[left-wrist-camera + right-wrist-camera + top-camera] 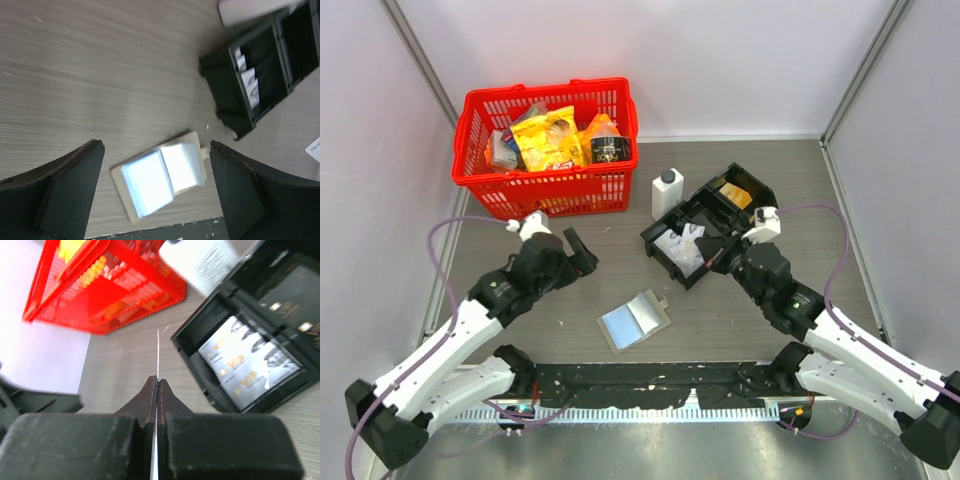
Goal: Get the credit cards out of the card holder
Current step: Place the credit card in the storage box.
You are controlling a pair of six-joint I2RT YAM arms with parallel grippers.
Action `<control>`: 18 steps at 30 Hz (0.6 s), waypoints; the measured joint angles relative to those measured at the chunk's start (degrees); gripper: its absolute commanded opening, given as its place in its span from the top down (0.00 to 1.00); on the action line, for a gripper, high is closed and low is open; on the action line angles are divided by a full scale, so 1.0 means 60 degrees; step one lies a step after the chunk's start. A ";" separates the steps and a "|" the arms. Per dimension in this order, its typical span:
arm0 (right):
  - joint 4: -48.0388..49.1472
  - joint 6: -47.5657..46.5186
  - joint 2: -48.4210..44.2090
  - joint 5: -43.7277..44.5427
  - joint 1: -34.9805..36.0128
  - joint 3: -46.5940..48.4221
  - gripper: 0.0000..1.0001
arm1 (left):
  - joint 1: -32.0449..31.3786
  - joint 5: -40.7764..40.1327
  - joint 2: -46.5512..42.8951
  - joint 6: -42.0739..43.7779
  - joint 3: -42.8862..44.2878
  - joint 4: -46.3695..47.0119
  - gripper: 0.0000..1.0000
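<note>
Spreading across the top view, the grey table point(770, 170) carries everything. A red basket point(548, 92) full of packets sits at 11 o'clock. A black tray point(752, 183) with compartments lies toward 1 o'clock, with white cards point(680, 245) in its near compartment; the right wrist view shows them printed VIP. A white bottle point(667, 192) stands upright just beside the tray's 9 o'clock side. The card holder point(635, 320) lies spread open and flat on the table at 6 o'clock, between the two arms, its pale blue panel facing up, and neither claw touches it. The left claw point(578, 255) hangs at 10 o'clock from the card holder, jaws wide apart and empty. The right claw point(712, 262), near the tray's 7 o'clock corner, is pinched tight on a thin card point(157, 355) seen edge-on.
</note>
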 measured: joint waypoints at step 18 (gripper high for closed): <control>0.2160 0.2233 0.1938 0.2572 -0.0084 -0.1461 0.99 | 0.0969 -0.3956 -0.4830 0.2994 0.0539 -0.2692 0.00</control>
